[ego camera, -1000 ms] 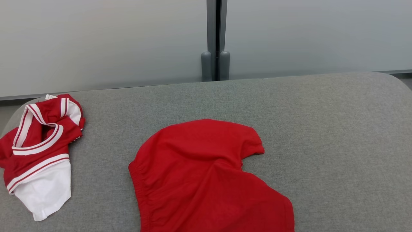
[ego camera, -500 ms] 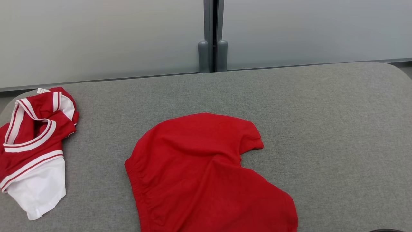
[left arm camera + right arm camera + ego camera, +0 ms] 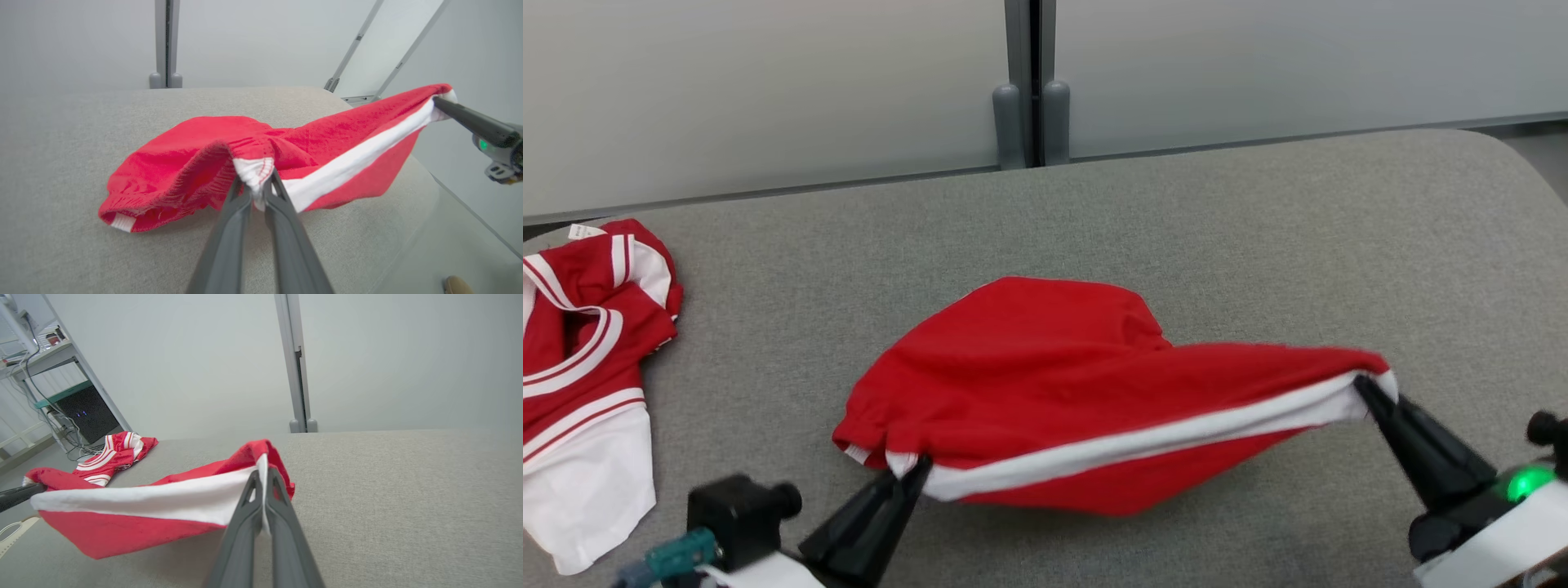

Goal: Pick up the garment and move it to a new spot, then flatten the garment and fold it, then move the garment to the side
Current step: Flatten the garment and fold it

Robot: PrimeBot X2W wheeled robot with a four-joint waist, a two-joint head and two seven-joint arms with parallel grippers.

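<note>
The garment [image 3: 1054,376] is a pair of red shorts with a white side stripe, stretched and partly lifted over the grey padded table [image 3: 1258,229]. My left gripper [image 3: 916,469] is shut on its waistband end at the lower left; the left wrist view shows its fingers pinching the white elastic of the garment [image 3: 253,171]. My right gripper [image 3: 1364,390] is shut on the other end of the white stripe at the right, and the right wrist view shows the garment [image 3: 163,498] hanging from those fingers. The far part of the garment still rests on the table.
A second red and white garment [image 3: 580,367] lies crumpled at the table's left edge. Frosted wall panels with a grey post [image 3: 1023,82] stand behind the table. The right wrist view shows a desk with cables [image 3: 61,396] off the table's left side.
Both grippers have come into the head view and shut on the garment's near edge, lifting and stretching it so the white stripe shows. The head camera has tilted and shifted.
</note>
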